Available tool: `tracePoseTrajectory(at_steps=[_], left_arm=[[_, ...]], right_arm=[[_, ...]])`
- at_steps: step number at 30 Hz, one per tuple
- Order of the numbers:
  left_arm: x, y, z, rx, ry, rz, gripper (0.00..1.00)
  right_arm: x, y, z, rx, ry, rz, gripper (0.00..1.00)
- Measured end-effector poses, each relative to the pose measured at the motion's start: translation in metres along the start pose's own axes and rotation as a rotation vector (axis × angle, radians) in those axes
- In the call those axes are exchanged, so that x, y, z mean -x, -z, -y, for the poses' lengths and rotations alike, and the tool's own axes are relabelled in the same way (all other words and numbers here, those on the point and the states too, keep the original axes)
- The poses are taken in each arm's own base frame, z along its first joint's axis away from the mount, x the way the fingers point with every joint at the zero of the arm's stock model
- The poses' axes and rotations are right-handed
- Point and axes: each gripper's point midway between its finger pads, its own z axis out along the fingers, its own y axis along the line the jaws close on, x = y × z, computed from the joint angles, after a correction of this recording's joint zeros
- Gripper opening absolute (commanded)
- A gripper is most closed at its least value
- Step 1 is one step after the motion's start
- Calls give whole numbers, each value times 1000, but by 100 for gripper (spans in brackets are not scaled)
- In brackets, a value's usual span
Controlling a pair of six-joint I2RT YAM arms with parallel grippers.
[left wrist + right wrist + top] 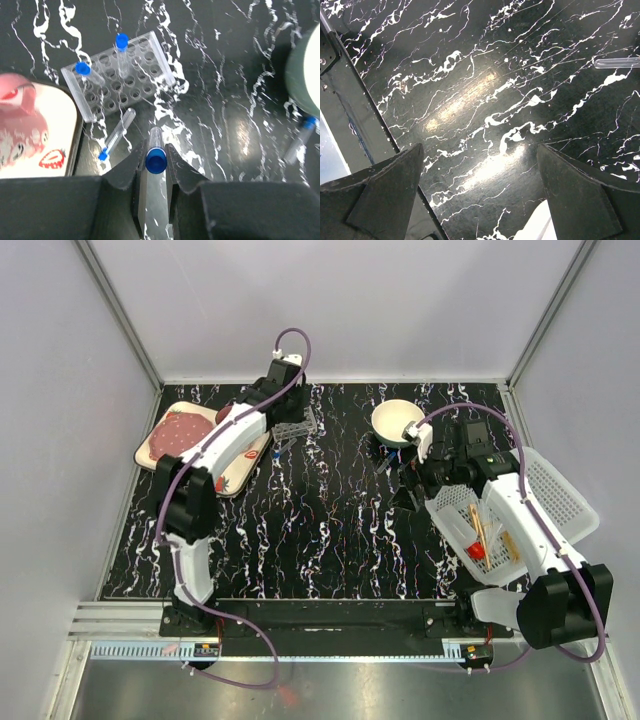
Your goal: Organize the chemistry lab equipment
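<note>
My left gripper is shut on a thin clear blue-capped tube, held above the table just short of a clear tube rack. Two blue-capped tubes stand in the rack. Another tube lies loose on the table beside it, and one more lies by the cream bowl. My right gripper is open and holds nothing, hovering over bare table at the left edge of the white basket. Tan wooden sticks and a small red-tipped piece lie in the basket.
A pink mug on a strawberry-patterned tray sits at the back left, right beside the rack. The cream bowl stands at the back, with small dark items below it. A clear tube lies ahead of the right gripper.
</note>
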Motion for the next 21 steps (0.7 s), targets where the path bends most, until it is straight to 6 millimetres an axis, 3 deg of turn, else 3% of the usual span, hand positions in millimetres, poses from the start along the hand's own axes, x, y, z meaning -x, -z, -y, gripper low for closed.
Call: tracePoseTrajectory(at_steps=[5, 15, 21], left_arm=[[0, -40, -17, 65, -52, -15, 13], [28, -74, -46, 126, -63, 43, 13], [26, -96, -57, 143, -57, 36, 14]], right_arm=[[4, 2, 6, -15, -7, 21, 100], [2, 2, 10, -17, -35, 27, 99], [1, 1, 12, -9, -57, 26, 100]])
